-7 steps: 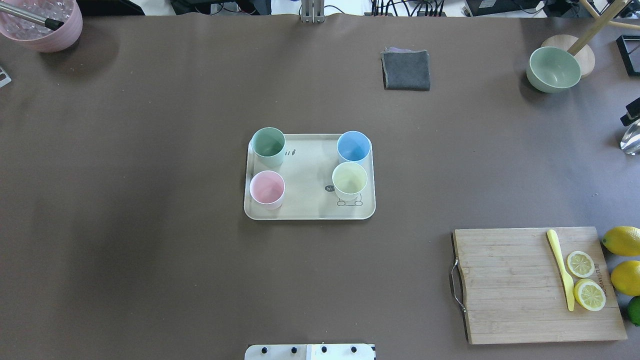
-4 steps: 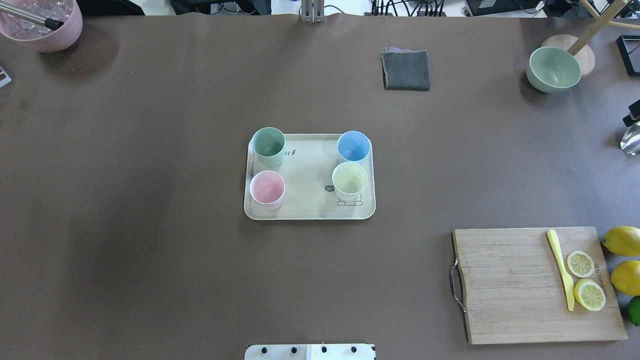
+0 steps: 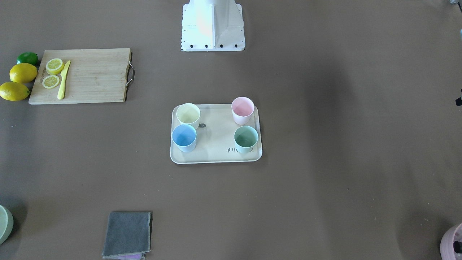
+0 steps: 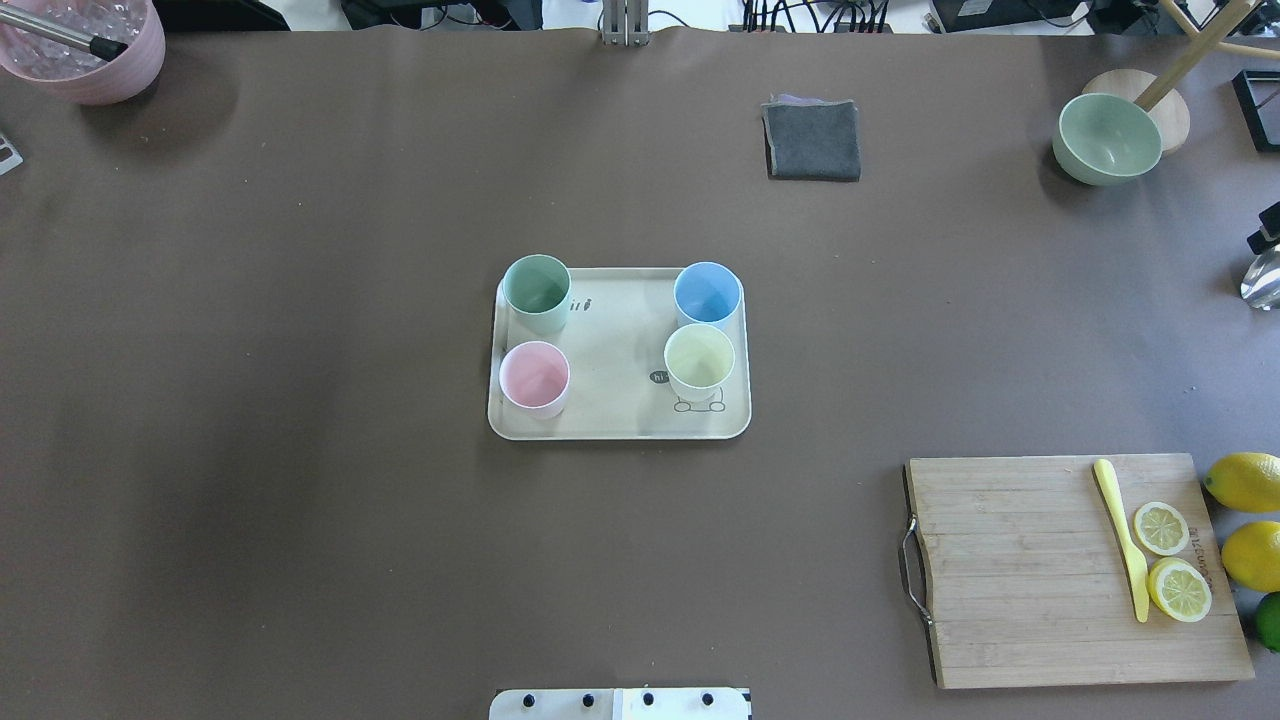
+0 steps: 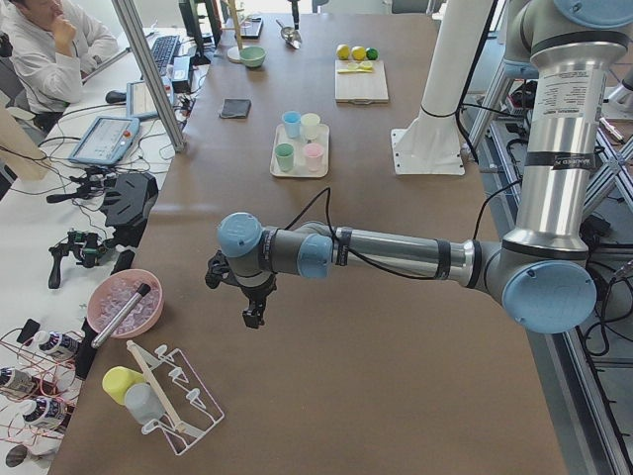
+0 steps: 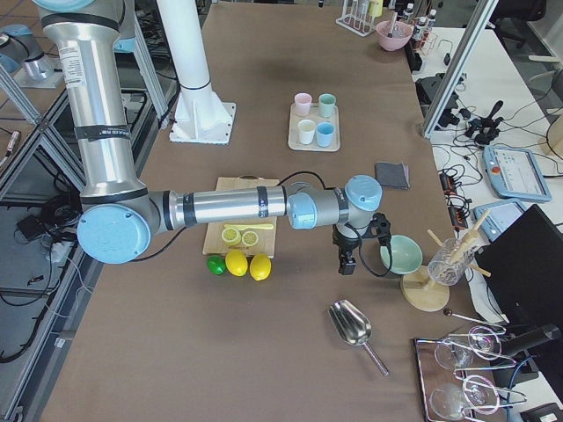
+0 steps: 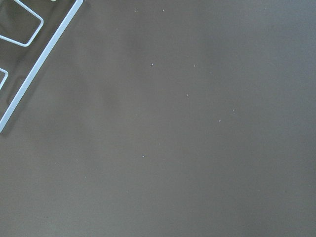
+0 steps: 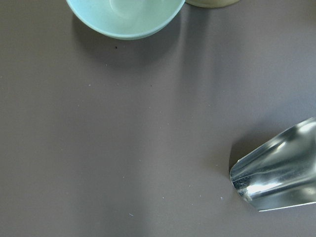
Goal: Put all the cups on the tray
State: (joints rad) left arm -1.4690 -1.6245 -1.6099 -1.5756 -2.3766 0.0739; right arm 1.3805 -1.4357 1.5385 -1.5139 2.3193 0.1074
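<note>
The cream tray (image 4: 620, 420) lies at the table's middle, also in the front-facing view (image 3: 216, 157). All four cups stand upright on it: mint green (image 4: 537, 290), light blue (image 4: 707, 293), pale yellow (image 4: 699, 360) and pink (image 4: 534, 377). My left gripper (image 5: 254, 315) hangs far off at the table's left end, well away from the tray. My right gripper (image 6: 346, 264) hangs at the right end near a green bowl. Neither wrist view shows fingers. I cannot tell whether either gripper is open or shut.
A wooden cutting board (image 4: 1050, 570) with lemon slices and a yellow knife lies at the near right, whole lemons beside it. A grey cloth (image 4: 812, 140), a green bowl (image 4: 1107, 138), a metal scoop (image 8: 276, 177) and a pink pot (image 4: 85, 50) sit around the edges.
A dark piece of the right arm at the overhead view's right edge has drawn slightly further out of frame. The cups and tray have not moved.
</note>
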